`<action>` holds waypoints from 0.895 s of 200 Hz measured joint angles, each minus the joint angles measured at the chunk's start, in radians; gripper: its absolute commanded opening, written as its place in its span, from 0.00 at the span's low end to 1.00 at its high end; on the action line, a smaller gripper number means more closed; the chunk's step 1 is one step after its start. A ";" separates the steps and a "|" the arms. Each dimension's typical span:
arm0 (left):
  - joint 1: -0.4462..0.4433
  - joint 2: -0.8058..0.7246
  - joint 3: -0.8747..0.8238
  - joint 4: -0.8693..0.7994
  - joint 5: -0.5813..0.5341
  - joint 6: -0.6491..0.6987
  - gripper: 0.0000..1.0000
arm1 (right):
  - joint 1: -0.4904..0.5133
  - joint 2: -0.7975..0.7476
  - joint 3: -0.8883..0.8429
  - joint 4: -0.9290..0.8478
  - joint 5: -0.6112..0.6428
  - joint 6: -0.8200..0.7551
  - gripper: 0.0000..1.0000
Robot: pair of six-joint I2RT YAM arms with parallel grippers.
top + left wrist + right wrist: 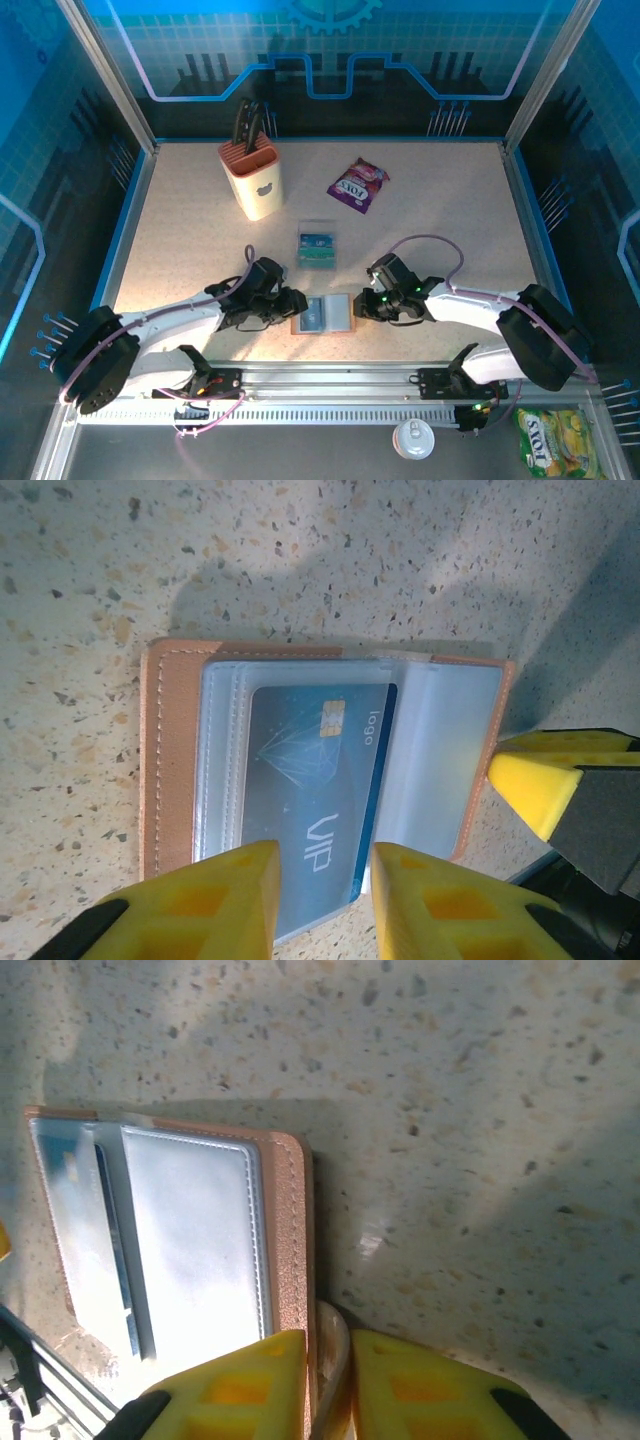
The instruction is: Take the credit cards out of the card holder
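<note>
The card holder (322, 313) is lying open by the near edge of the table (450, 220), between my two grippers. My right gripper (330, 1352) is clamping the cover's leather edge between its fingers. My left gripper (325, 868) is straddling the closest end of the blue card (310, 770) in its clear sleeve (440, 750), fingers narrowly apart; I cannot tell whether they are pinching it. Teal cards (316, 248) are sitting toward the table's middle, with a knife block (252, 178) and a purple snack packet (357, 185) standing nearer the far edge.
</note>
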 measured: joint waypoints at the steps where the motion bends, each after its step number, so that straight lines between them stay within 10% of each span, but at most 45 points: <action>1: 0.000 0.000 0.000 0.000 0.000 0.000 0.30 | 0.000 0.000 0.000 0.000 0.000 0.000 0.22; 179: 0.001 0.072 -0.001 0.053 0.018 0.000 0.11 | 0.085 -0.094 0.228 -0.235 0.080 -0.045 0.35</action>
